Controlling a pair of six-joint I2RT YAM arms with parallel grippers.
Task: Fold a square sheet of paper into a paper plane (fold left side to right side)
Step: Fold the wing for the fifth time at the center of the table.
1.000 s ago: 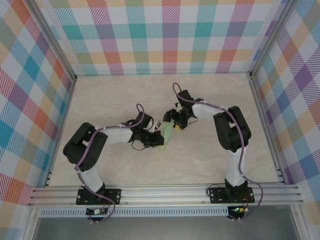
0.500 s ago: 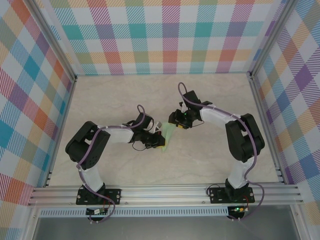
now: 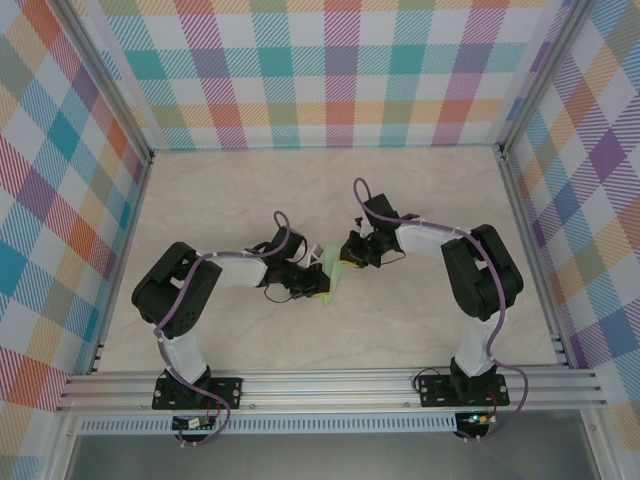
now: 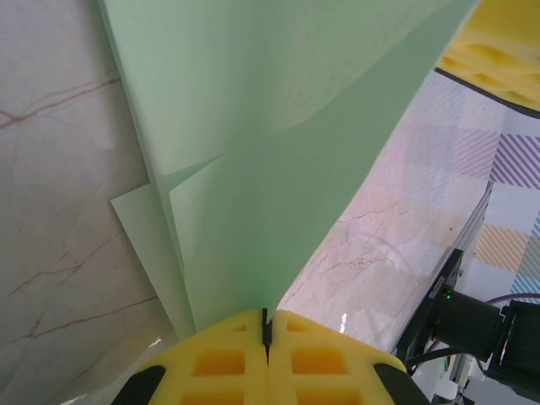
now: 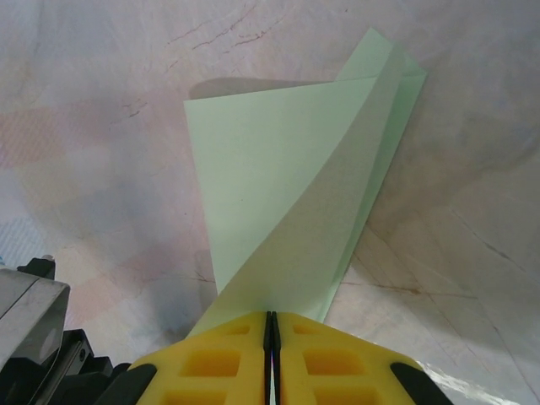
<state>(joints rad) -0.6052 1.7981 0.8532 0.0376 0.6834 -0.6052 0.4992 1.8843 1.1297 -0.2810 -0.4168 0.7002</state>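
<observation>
At counter (image 3: pixel 230 200) centre, top view: paper plane (image 3: pixel 336 276) between left claw (image 3: pixel 320 288) and right claw (image 3: pixel 349 260), touching both. Left wrist: left claw (image 4: pixel 266 325) pinched tight on plane's edge. Right wrist: right claw (image 5: pixel 270 325) not quite shut on plane's other end.

Pale marbled tabletop (image 3: pixel 250 190) within pastel plaid walls (image 3: pixel 330 70), aluminium rail (image 3: pixel 330 385) along the near edge

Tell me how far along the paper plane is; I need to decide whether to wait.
Done: the paper is folded into a narrow layered wedge with visible creases. In hand: the left gripper is shut on one end of it and the right gripper is not quite shut on the opposite end. Left: the layers gape loosely and no wings show, so more folds probably remain.
</observation>
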